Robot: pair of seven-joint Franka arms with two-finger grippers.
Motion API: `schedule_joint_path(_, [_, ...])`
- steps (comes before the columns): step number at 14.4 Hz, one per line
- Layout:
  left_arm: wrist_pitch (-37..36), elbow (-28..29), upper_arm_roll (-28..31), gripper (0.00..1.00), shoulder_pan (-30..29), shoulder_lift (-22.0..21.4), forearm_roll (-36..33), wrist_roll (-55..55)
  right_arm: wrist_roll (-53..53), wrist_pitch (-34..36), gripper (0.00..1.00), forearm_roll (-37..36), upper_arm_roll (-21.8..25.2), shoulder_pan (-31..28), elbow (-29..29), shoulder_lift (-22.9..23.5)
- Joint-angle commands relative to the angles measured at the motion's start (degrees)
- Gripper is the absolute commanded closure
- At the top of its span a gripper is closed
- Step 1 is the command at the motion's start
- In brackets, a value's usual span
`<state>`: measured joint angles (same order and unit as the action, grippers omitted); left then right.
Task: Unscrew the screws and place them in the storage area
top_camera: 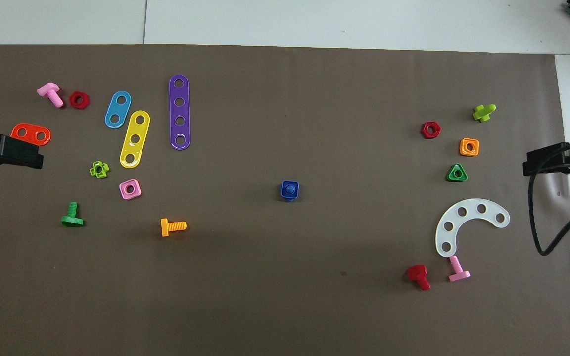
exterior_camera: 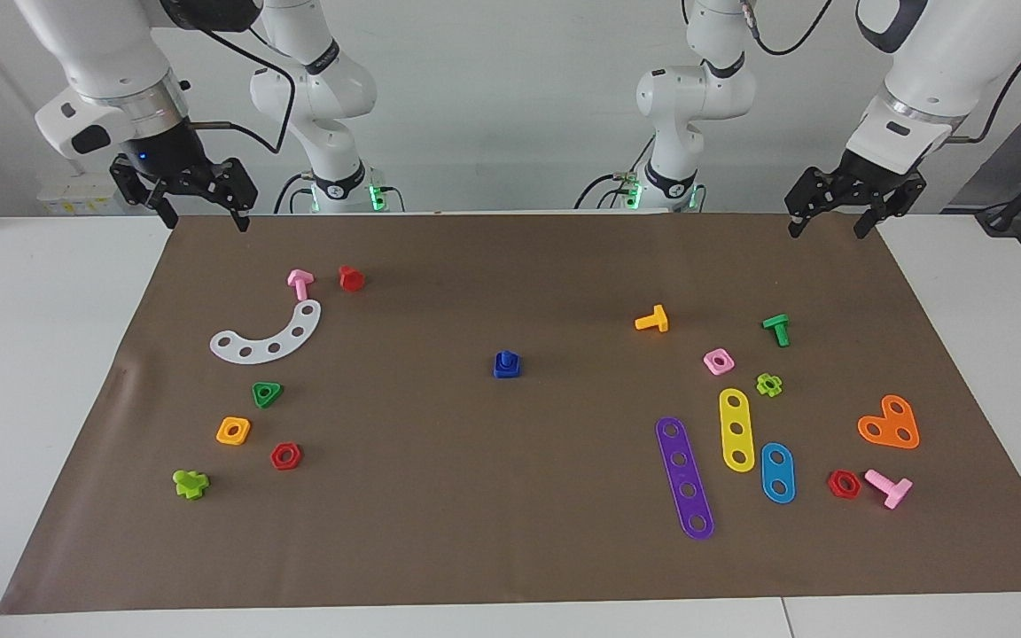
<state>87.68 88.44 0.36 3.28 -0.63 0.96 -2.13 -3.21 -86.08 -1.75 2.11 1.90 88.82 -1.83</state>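
A dark-blue screw (exterior_camera: 506, 358) (top_camera: 289, 188) stands in a blue square nut (exterior_camera: 507, 370) in the middle of the brown mat, with nothing touching it. The storage area (exterior_camera: 245, 381) (top_camera: 468, 193) lies toward the right arm's end, marked by a white curved strip (exterior_camera: 269, 337), a green triangular nut (exterior_camera: 267, 393), an orange square nut (exterior_camera: 233, 431) and a red hexagonal nut (exterior_camera: 285, 455). My right gripper (exterior_camera: 206, 217) (top_camera: 547, 165) hangs open and empty over its own end of the mat. My left gripper (exterior_camera: 828, 230) (top_camera: 23, 153) hangs open and empty over the mat at its own end.
Toward the left arm's end lie purple (exterior_camera: 684, 478), yellow (exterior_camera: 736, 430) and blue (exterior_camera: 777, 472) strips, an orange heart plate (exterior_camera: 890, 424), and orange (exterior_camera: 652, 320), green (exterior_camera: 777, 329) and pink (exterior_camera: 889, 486) bolts. A pink bolt (exterior_camera: 300, 283) and a red bolt (exterior_camera: 351, 278) lie by the white strip.
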Motion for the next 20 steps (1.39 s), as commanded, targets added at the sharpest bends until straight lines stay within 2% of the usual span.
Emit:
schedule_joint_path(1, [-0.2,0.8,-0.4,0.0,-0.9,-0.6,0.5,-0.9,1.5,0.0,0.0,-0.1,-0.2,-0.3,0.4,-0.7])
schedule_joint_path(7, [-0.8,0.8,-0.5,0.0,0.0,-0.7,0.5,0.1,1.5,0.1,0.0,-0.1,-0.2,-0.3,0.4,-0.7])
schedule_joint_path(11, [1.9,2.4,-1.1,0.0,0.2,-1.3,0.5,0.2,1.5,0.1,0.0,-0.1,-0.2,-0.3,0.4,-0.7])
schedule_joint_path(16, [5.8,4.4,-1.4,0.0,5.5,-1.5,0.6,1.5,1.5,0.1,0.0,-0.1,-0.2,-0.3,0.4,-0.7])
schedule_joint_path(20, [10.7,7.3,-1.5,0.0,10.9,-1.4,0.6,8.3,1.5,0.0,0.0,-0.1,-0.2,-0.3,0.4,-0.7])
